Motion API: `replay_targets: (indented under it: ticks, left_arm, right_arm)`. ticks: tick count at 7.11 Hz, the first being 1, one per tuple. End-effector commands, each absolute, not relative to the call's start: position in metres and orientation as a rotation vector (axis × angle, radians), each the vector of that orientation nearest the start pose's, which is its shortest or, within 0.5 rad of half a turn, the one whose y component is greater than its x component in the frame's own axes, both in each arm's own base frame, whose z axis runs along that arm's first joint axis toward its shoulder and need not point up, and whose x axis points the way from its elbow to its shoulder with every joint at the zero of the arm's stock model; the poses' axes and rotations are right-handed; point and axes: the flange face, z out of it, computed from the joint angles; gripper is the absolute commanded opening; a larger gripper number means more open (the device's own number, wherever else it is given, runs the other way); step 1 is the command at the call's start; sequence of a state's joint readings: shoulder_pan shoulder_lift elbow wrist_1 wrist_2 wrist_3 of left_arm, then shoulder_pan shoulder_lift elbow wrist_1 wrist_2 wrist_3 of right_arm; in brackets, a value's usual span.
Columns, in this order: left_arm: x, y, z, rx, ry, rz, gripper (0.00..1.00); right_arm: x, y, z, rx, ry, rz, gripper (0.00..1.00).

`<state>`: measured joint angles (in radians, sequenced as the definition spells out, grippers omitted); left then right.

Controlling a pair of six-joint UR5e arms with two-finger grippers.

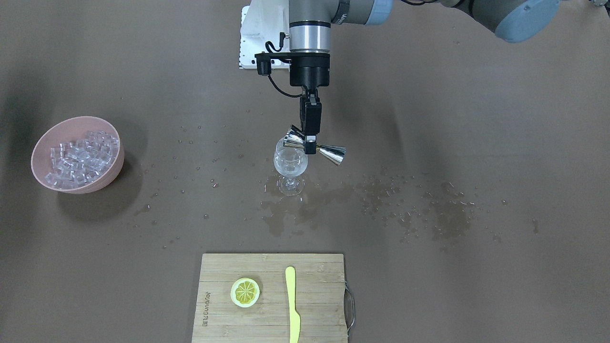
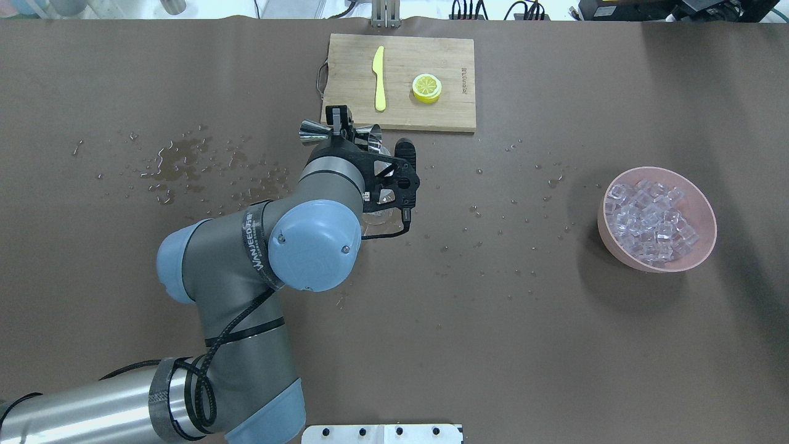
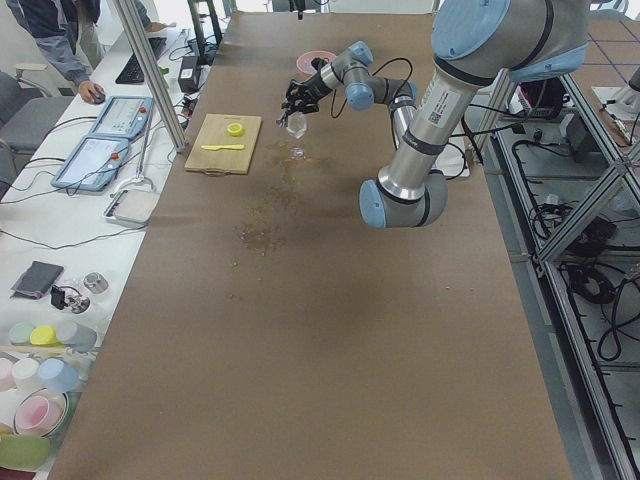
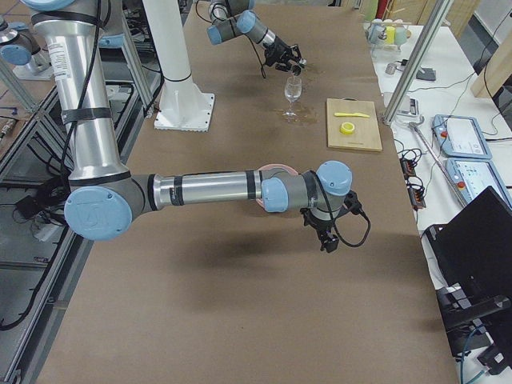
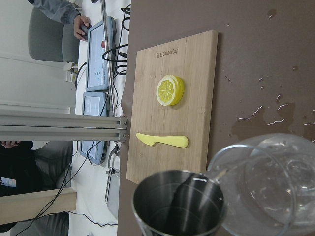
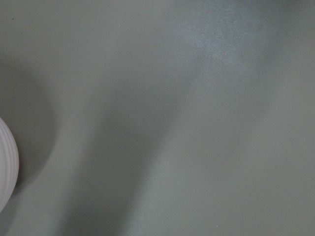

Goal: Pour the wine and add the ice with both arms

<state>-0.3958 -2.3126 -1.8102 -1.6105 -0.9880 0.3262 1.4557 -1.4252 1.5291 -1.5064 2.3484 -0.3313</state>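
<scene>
Wine glass point(image 1: 289, 162) stands upright mid-tabletop point(image 1: 476, 119), base in a wet patch point(image 1: 279, 221); wine itself too clear to make out, in glass or in jigger. L gripper point(image 1: 310, 143) pinches steel jigger point(image 1: 332, 153) at its waist. Jigger is tipped on its side, one mouth right over glass rim, other cone sticking out past it. Ice point(image 1: 81, 159) heaped in pink bowl point(image 1: 38, 155), well apart from glass, toward robot's R. R gripper point(image 4: 326, 234) hangs near bowl, seen only from side cam, so can't tell if spread or closed. Cutting board point(image 1: 314, 305) sits across tabletop from robot, w/ lemon slice point(image 1: 245, 292) & yellow knife point(image 1: 291, 305) lying apart on it. More drops & damp spots point(image 1: 443, 219) toward robot's L.
</scene>
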Motion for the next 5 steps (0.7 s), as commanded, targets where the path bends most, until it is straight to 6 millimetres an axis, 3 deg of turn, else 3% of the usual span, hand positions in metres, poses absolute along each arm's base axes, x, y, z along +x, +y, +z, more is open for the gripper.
replay_targets:
  ticks: [1,5]
  left_arm:
    - [0.5064,-0.4161,0.1110,1.160,-0.151,1.145,0.00]
    - [0.5013,-0.4135,0.1125,1.088,-0.249,1.289,0.00]
  right_arm:
    - [-0.0016,-0.5656,0.5938,0.249,-0.763,-0.489,1.00]
    - [-0.0016,-0.5656,0.5922,0.251,-0.763,-0.491,1.00]
